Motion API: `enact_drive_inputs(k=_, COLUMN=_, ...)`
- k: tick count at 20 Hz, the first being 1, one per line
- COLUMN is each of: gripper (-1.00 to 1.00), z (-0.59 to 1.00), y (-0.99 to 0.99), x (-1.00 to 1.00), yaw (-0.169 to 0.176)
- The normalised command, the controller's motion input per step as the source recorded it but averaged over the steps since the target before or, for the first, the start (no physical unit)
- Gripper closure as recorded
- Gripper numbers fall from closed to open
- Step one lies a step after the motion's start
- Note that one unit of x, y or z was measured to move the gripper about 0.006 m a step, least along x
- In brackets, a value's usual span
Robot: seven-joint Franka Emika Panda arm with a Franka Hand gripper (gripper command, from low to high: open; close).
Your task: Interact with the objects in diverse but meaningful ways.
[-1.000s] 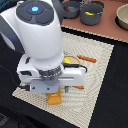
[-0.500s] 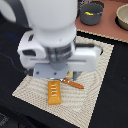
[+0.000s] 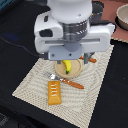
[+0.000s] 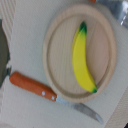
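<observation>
In the exterior view, starting at its left, the dark table point(image 3: 15, 107) carries a pale woven placemat point(image 3: 90, 100), and on the mat's near-left part lies the orange ridged bread slab point(image 3: 54, 93), flat and well apart from the plate. Just beyond it, an orange-handled knife point(image 3: 65, 81) lies across the mat, its blade toward the exterior view's left and its handle running right along the near edge of the round tan plate point(image 3: 76, 71). The yellow banana point(image 3: 66, 67) rests on that plate, partly hidden by the arm's white wrist, which hangs directly above it. The jaws point(image 3: 75, 56) show below the wrist housing, and they stand wide open.

The wrist view shows the banana point(image 4: 83, 57) lying alone on the plate point(image 4: 55, 45), green-tipped at both ends, with the orange-handled knife beside the rim.

At the exterior view's far right sits a bowl point(image 3: 121, 17), blurred.
</observation>
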Motion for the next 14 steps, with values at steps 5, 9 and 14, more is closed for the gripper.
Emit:
enact_drive_inputs(k=5, gripper=-1.00, z=-0.40, y=0.24, x=-0.39, yaw=0.000)
enact_drive_inputs(k=9, gripper=-1.00, z=-0.45, y=0.18, x=-0.40, yaw=0.000)
enact_drive_inputs(k=14, gripper=-1.00, z=-0.49, y=0.17, x=-0.46, yaw=0.000)
